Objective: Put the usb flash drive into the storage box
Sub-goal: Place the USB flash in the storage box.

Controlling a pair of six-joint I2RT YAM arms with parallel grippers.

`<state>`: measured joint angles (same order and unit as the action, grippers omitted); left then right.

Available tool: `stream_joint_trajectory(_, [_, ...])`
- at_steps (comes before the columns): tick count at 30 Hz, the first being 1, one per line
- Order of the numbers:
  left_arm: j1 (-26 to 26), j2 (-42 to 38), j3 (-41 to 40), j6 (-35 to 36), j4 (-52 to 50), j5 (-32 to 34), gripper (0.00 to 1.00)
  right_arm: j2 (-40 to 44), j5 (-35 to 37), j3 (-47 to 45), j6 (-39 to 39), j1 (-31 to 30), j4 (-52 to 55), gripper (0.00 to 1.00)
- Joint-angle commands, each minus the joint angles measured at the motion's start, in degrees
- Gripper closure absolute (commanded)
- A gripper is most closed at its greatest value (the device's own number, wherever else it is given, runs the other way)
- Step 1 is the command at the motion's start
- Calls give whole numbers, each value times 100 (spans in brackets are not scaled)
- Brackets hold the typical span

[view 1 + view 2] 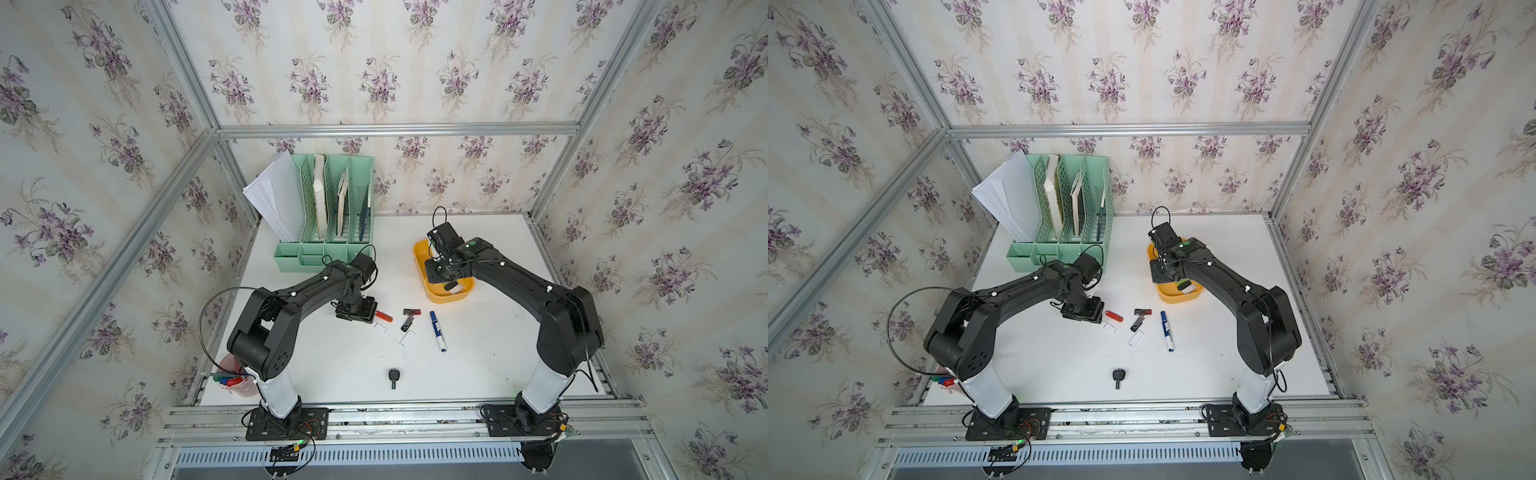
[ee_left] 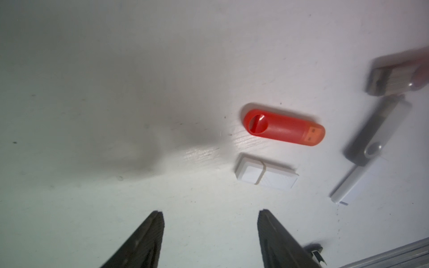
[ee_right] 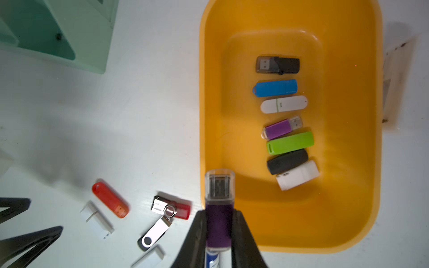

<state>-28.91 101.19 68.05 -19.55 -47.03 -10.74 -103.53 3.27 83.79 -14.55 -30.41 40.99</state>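
Tabletop [image 3: 144, 111]: right gripper [image 3: 219, 212] clamps purple drive [image 3: 219, 229].

Loose white sheets [image 1: 276, 195] and upright books [image 1: 319, 195] are being held in the mint-green file organizer [image 1: 316, 251] at the far left corner of the white table [image 1: 478, 365]. A blue marker [image 1: 437, 331] and a black key [image 1: 392, 377] are being supported flat on the table, well apart. Coloured markers [image 1: 228, 379] are being stored in a pink cup [image 1: 245, 388] at the near left edge.

Top views overlook the whole table [image 1: 478, 374]; wrist cameras face it closely
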Motion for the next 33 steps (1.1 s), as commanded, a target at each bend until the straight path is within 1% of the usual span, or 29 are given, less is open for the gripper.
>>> stream_joint_trajectory(1, [5,81,85,66,-105,-45,31,-400,-63,199,394,295,-146,85])
stream_joint_trajectory(5, [-5,179,153,41,-78,-86,31,-979,-246,423,566,459,-299,86])
stream_joint_trajectory(8, [-16,282,280,3,-126,-90,31,-1233,-308,525,602,484,-386,86])
stream_joint_trajectory(19, [-173,668,809,-194,-188,-200,29,-1707,-485,638,628,483,-417,86])
stream_joint_trajectory(23, [-286,800,895,-249,-188,-181,29,-1834,-528,680,645,478,-400,80])
stream_joint_trajectory(28, [-351,850,876,-321,-99,-283,29,-1882,-494,690,681,484,-371,64])
stream_joint_trajectory(31, [-392,876,899,-360,-76,-326,29,-1873,-476,691,681,478,-367,58])
stream_joint_trajectory(33, [-414,877,901,-424,-77,-349,29,-1828,-444,687,648,482,-364,56])
